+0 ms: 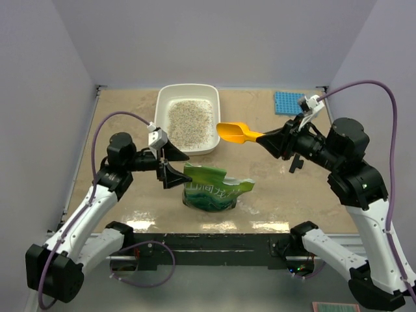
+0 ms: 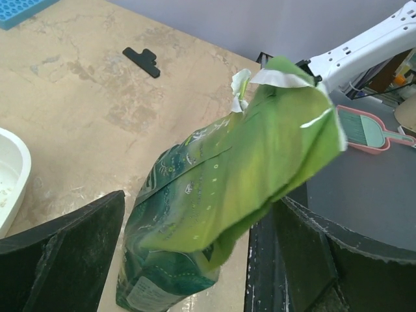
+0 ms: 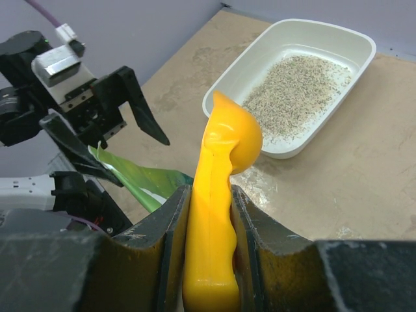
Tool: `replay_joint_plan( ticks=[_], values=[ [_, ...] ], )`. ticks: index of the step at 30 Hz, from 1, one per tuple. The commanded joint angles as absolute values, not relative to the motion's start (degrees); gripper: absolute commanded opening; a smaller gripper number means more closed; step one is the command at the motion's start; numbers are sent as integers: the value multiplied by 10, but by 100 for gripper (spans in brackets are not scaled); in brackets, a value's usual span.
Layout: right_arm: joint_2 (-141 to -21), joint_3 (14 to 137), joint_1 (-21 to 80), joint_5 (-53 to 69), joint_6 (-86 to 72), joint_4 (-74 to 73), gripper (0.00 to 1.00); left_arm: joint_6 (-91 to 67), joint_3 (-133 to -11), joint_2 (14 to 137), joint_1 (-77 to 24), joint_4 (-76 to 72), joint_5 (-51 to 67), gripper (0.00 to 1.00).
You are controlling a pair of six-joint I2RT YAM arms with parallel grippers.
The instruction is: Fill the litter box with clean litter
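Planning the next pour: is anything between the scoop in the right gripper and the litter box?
Nothing visible does. The scoop, held by the right gripper, hangs just right of the litter box; the green bag stands nearer the arms, off that line.

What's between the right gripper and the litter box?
Only the scoop: the right gripper holds its handle, and the bowl points at the litter box. This shows in the top and right wrist views.
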State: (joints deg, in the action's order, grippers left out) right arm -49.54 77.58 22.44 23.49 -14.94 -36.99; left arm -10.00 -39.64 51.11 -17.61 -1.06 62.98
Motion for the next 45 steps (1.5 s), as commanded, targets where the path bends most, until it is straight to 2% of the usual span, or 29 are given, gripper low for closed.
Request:
replay_joint_plan(
  ticks=[1,5,8,9,10,11,13,14,17,21,26,33,36,45],
  values=[
    [-468,791,226,236,-154,-379,0,-98,-387,555,-200,-133,633,100],
    [-449,774,226,243,-163,-388,0,-109,-390,594,-220,-183,658,100],
    [-438,767,225,243,-166,-397,0,-140,-391,620,-242,-244,698,89],
    [-436,766,224,245,-168,-399,0,-139,-396,628,-245,-244,709,78],
    [-433,764,225,246,-169,-403,0,-129,-403,648,-247,-230,713,71],
    [-427,762,226,245,-172,-408,0,-89,-427,660,-250,-176,715,61],
    [-422,761,226,233,-175,-417,0,-16,-464,692,-253,-77,704,2],
    [-419,765,225,222,-174,-432,0,54,-501,701,-254,-2,676,0],
    [-412,771,226,191,-176,-453,0,138,-560,722,-254,118,640,0],
    [-396,760,226,181,-186,-462,0,191,-625,732,-251,170,576,0],
    [-379,759,225,158,-189,-486,0,248,-730,745,-216,226,583,0],
    [-381,774,226,167,-206,-504,0,308,-790,772,-170,265,618,0],
    [-389,774,226,168,-210,-508,0,328,-766,766,-169,269,635,0],
    [-443,784,226,201,-221,-509,0,417,-556,658,-185,230,665,0]
  ],
)
